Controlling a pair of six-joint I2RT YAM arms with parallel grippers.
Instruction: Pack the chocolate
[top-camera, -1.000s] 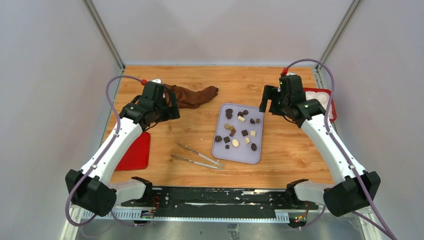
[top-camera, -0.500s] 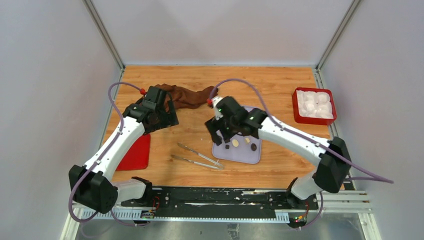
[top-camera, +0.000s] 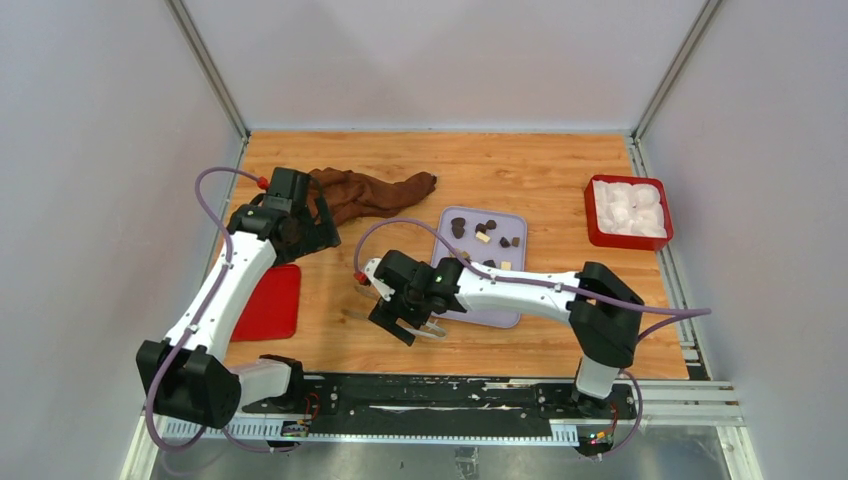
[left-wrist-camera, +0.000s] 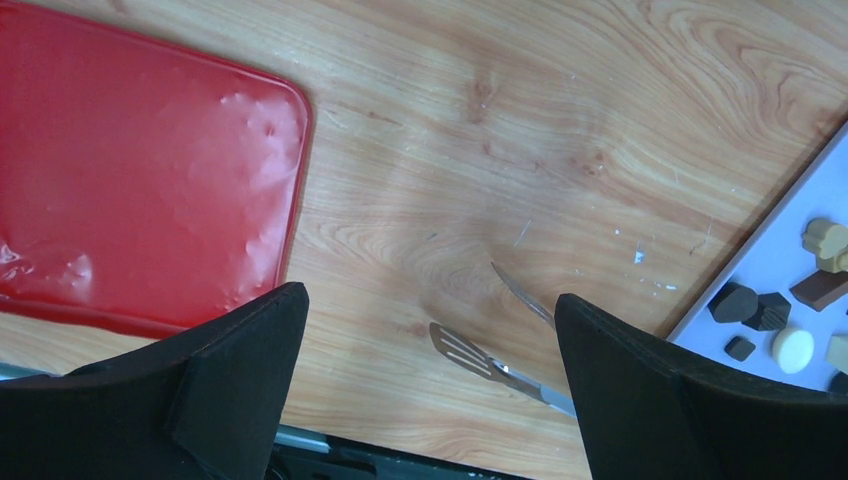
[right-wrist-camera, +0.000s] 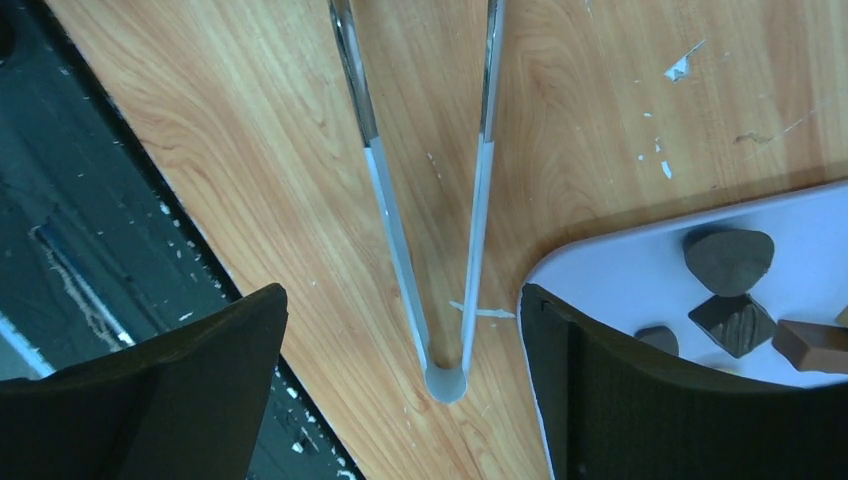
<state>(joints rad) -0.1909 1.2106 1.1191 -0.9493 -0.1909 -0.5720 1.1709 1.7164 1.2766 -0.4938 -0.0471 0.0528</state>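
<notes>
While stretched low across the table (top-camera: 540, 170), held the right gripper (right-wrist-camera: 400, 385) spread wide and empty over the hinge end of one pair of tongs (right-wrist-camera: 388, 220). Poised the left gripper (left-wrist-camera: 430, 390) spread too, beside one brown cloth (top-camera: 375, 190). Hid part of one lavender tray (top-camera: 520, 222) with the right arm (top-camera: 520, 285); showed about ten pieces of chocolate (top-camera: 484, 237) there. Flanked by one red mat (top-camera: 270, 300), one red bin (top-camera: 628, 243).

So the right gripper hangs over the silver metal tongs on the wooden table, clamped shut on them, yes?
Not clamped: the right gripper hangs over the silver metal tongs on the wooden table with jaws wide open, holding nothing, as the right wrist view shows.
</notes>
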